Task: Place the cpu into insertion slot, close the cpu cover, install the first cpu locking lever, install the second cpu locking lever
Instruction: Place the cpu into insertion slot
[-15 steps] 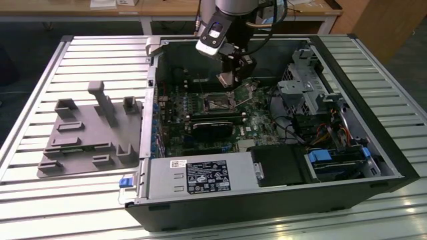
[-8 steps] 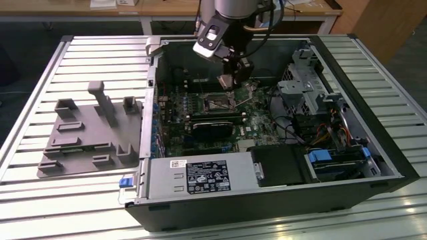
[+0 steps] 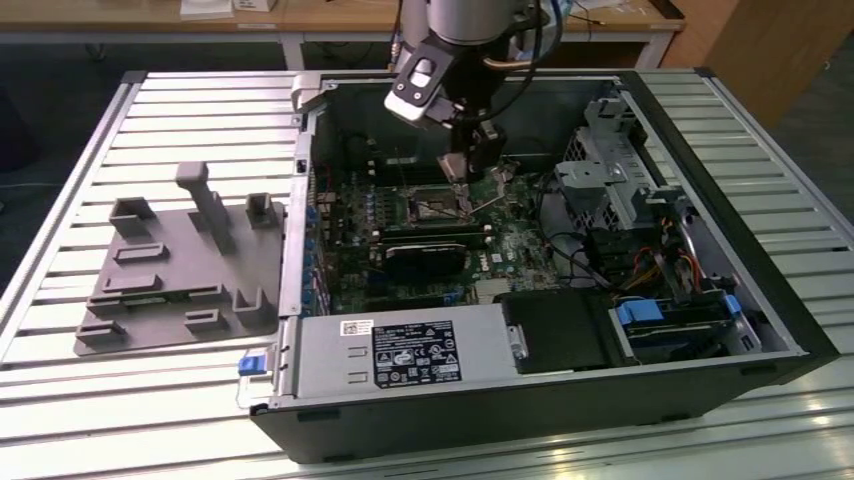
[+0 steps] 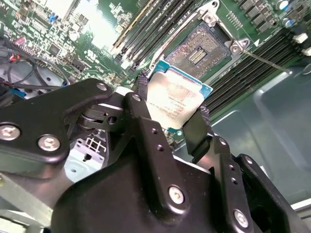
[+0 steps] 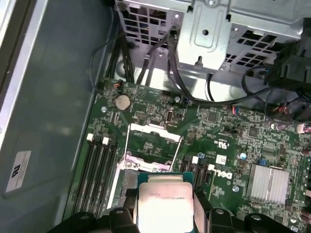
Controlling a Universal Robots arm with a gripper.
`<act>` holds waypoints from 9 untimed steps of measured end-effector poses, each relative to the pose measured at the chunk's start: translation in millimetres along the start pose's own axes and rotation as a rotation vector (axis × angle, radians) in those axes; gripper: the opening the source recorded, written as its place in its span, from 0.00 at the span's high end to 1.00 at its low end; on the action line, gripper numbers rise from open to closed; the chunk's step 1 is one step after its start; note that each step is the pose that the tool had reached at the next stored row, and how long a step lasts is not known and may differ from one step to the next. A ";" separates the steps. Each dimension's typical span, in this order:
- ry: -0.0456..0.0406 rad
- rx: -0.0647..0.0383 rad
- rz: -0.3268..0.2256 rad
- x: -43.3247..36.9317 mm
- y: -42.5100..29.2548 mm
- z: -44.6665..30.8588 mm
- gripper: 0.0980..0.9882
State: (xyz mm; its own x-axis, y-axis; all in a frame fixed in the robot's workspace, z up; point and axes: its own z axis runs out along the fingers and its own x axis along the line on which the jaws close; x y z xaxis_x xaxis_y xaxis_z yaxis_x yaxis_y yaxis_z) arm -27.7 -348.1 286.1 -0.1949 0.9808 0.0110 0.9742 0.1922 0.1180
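While the gripper [image 4: 172, 106] clamped the cpu [image 4: 179, 94] by 2 opposite edges, the cpu hung just above the bare slot [image 4: 200, 47], cover [image 5: 153, 132] open. Light, stiff and fragile, it seemed best held by its edges only.

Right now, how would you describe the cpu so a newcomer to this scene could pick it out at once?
Inside the open computer case, above the green motherboard, the gripper hangs close to the insertion slot. The cpu is the flat square chip clamped between its fingers. Its pale silver-grey metal top with a green edge sets it apart from the dark, empty slot.
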 end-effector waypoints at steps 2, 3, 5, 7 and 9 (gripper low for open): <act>-0.0034 0.000 0.026 0.0 -0.2 0.6 0.51; -0.0050 -0.001 0.040 0.0 -0.3 0.9 0.51; -0.0087 -0.001 0.072 0.0 -0.5 1.7 0.51; -0.0129 -0.002 0.108 0.0 -0.6 2.9 0.51; -0.0162 -0.002 0.136 0.0 -1.1 4.6 0.51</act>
State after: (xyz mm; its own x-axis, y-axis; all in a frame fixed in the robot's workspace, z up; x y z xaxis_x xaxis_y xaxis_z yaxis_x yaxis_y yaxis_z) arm -28.2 -348.1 281.5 -0.0588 0.9982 0.0110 0.9913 0.0571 0.1185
